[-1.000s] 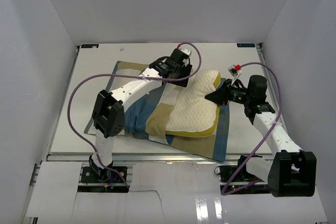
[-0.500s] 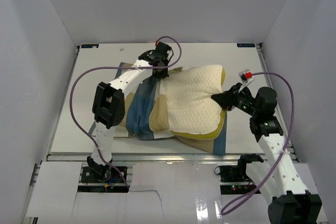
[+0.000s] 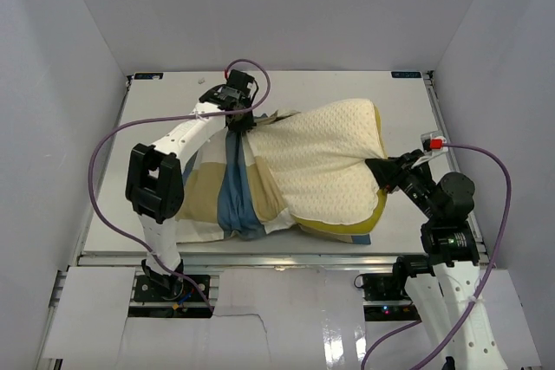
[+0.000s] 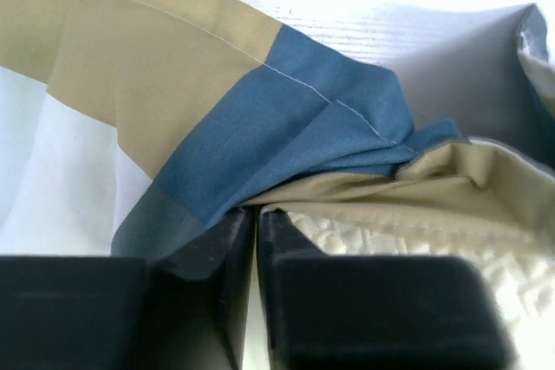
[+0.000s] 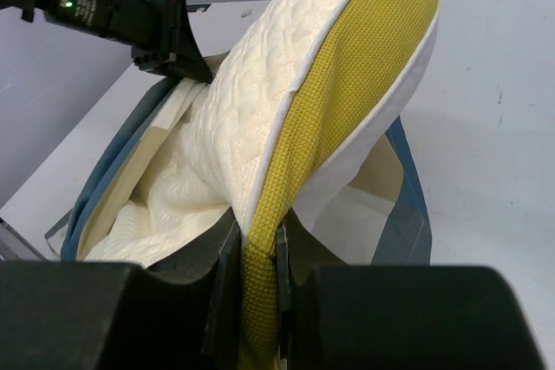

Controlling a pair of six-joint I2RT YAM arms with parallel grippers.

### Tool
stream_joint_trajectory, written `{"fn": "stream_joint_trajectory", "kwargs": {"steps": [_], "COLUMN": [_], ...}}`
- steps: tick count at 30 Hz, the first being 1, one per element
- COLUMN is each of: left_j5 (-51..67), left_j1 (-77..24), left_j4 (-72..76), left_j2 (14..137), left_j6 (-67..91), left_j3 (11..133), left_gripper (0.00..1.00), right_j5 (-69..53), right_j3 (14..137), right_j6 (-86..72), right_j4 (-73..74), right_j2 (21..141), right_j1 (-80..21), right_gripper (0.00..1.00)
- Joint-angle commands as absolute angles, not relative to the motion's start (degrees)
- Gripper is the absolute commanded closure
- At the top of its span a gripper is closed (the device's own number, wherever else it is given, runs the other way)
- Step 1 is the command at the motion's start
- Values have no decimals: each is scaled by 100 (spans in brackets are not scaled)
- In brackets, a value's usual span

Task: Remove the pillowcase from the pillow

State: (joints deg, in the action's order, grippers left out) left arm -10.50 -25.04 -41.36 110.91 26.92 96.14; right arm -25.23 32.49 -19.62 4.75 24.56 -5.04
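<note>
**Both grippers clamped: one on cloth, one on cushion**

In the top view, you had the pillow (image 3: pixel 321 162) lying across the middle of the table (image 3: pixel 347 93). It was tilted, with its far corner pointing to about 1 o'clock. Most of its cream, dotted face was bare.

The pillowcase (image 3: pixel 217 201) sat bunched against the pillow's 9 o'clock side in tan, blue and white folds. A strip of it showed under the pillow's near edge at about 6 o'clock.

Your left gripper (image 3: pixel 236 120) was at the pillow's 10 o'clock corner. In the left wrist view, its jaws were almost together, with only a thin slit between them. A fold of the blue and tan pillowcase (image 4: pixel 260 127) was pinched in that slit. The quilted pillow (image 4: pixel 390 231) lay just beside it at 3 o'clock.

Your right gripper (image 3: pixel 381 171) was at the pillow's 3 o'clock edge. The right wrist view showed its jaws drawn in tight on the yellow edging of the pillow (image 5: pixel 260 101), which rose away from the camera. The checked pillowcase (image 5: pixel 395 205) lay slack on the table under that lifted end.

A purple cable (image 3: pixel 97 171) looped out from the left arm towards 9 o'clock.
</note>
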Motion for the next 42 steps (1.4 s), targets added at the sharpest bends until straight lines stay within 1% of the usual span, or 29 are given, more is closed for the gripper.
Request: {"fn": "stream_joint_trajectory", "kwargs": {"steps": [1, 2, 3, 4, 5, 8, 9, 10, 11, 12, 14, 15, 18, 21, 24, 31, 33, 34, 35, 36, 37, 38, 39, 40, 41, 42], "left_j5": [-1328, -1136, -1055, -968, -1002, -1361, -1806, -2045, -2283, -2659, -2864, -3013, -3129, -3103, -2979, -4015, -4603, -4832, -5034, -5315, -5396, -5449, -5536, -5581, -5625, -5712], "left_j1": [-2197, -2223, -2258, -2354, -2416, -2916, -3162, -3730, -4049, -4643, -5218, -5699, -6378, -6932, -7337, -7471, -7444, -7436, -7418, -7401, -7400, -7392, -7374, -7357, -7296, -7251], "left_j4": [-3877, -3824, -3771, -3779, -3779, -3797, -3727, -3692, -3691, -3683, -3630, -3612, -3560, -3350, -3129, -3374, -3856, -4172, -4914, -5226, -5508, -6007, -6247, -6501, -7078, -7432], "left_j2": [10504, 10216, 10048, 9724, 9555, 8941, 8495, 8290, 8114, 7808, 7586, 7367, 7067, 6821, 6916, 7417, 7698, 7821, 7953, 8233, 8375, 8506, 8743, 8841, 8911, 8973], "left_j6": [2558, 2479, 2444, 2365, 2329, 2355, 2442, 2461, 2548, 2836, 3066, 3320, 3813, 4052, 4104, 4868, 5385, 5701, 6113, 6822, 7081, 7319, 7756, 7987, 8250, 8975], "left_j3": [9431, 9257, 9177, 9019, 8922, 8483, 8029, 7772, 7552, 7063, 6603, 6166, 5635, 5274, 5010, 4614, 4763, 4842, 4947, 5140, 5229, 5325, 5500, 5589, 5659, 5825], "left_gripper": [76, 54, 39, 27, 24, 20, 18, 17, 17, 17, 17, 18, 18, 19, 19, 16, 20, 23, 27, 37, 41, 48, 69, 83, 100, 100], "right_j5": [-1811, -1758, -1723, -1610, -1539, -1302, -1266, -1231, -1222, -1213, -1187, -1143, -941, -958, -906, -1001, -1046, -1098, -1160, -1238, -1387, -1423, -1459, -1494, -1512, -1538], "right_j3": [3823, 3841, 3850, 3841, 3832, 3744, 3727, 3683, 3665, 3648, 3639, 3665, 3823, 4043, 4201, 4509, 4570, 4596, 4623, 4684, 4719, 4746, 4772, 4859, 4913, 4965], "right_j6": [-2100, -2144, -2205, -2232, -2250, -2338, -2381, -2408, -2434, -2461, -2479, -2479, -2479, -2566, -2707, -2795, -2812, -2821, -2830, -2882, -2909, -2927, -2944, -2962, -2971, -2953], "right_j4": [-158, -158, -176, -176, -158, -167, -184, -202, -228, -307, -360, -369, -360, -352, -369, -299, -290, -281, -273, -264, -264, -272, -264, -246, -237, -220], "right_j2": [2679, 2950, 3058, 3267, 3348, 3611, 3682, 3761, 3936, 4024, 4322, 4411, 4737, 5088, 5317, 5405, 5388, 5370, 5361, 5344, 5300, 5265, 5239, 5212, 5203, 5221], "right_j1": [-448, -440, -448, -448, -440, -448, -448, -440, -448, -448, -448, -448, -431, -431, -431, -431, -431, -413, -413, -396, -396, -387, -387, -369, -360, -326], "right_gripper": [92, 92, 92, 92, 92, 92, 92, 92, 92, 92, 92, 92, 92, 92, 92, 92, 92, 92, 92, 92, 92, 92, 92, 92, 92, 92]}}
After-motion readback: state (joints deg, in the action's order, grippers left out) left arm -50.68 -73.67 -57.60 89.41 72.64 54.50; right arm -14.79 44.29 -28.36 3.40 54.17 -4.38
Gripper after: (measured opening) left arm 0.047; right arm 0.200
